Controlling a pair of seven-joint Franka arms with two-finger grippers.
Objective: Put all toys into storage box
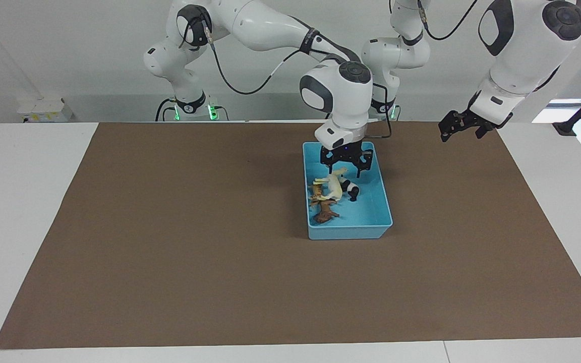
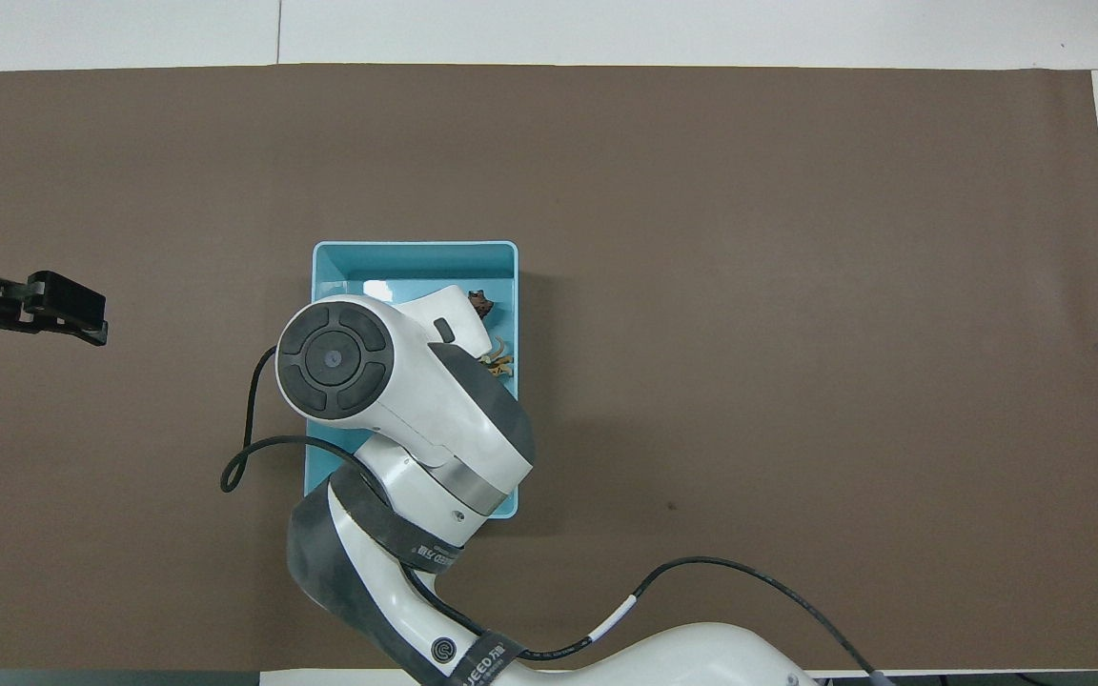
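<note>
The light blue storage box (image 1: 351, 232) stands on the brown mat, toward the left arm's end of the middle. In it lie the cream-white camel (image 1: 333, 186), the black-and-white panda (image 1: 352, 190) beside it, the orange tiger (image 1: 315, 192) and the dark brown lion (image 1: 325, 214), farthest from the robots. My right gripper (image 1: 346, 165) is open just above the camel and panda, over the box's nearer half. In the overhead view the right arm hides most of the box (image 2: 416, 252); only the lion (image 2: 480, 303) and the tiger (image 2: 499, 362) show. My left gripper (image 1: 464, 127) waits open in the air.
The brown mat (image 1: 169, 227) covers most of the white table. The left gripper (image 2: 68, 307) hangs over the mat's edge at the left arm's end. A black cable (image 2: 244, 448) loops from the right arm beside the box.
</note>
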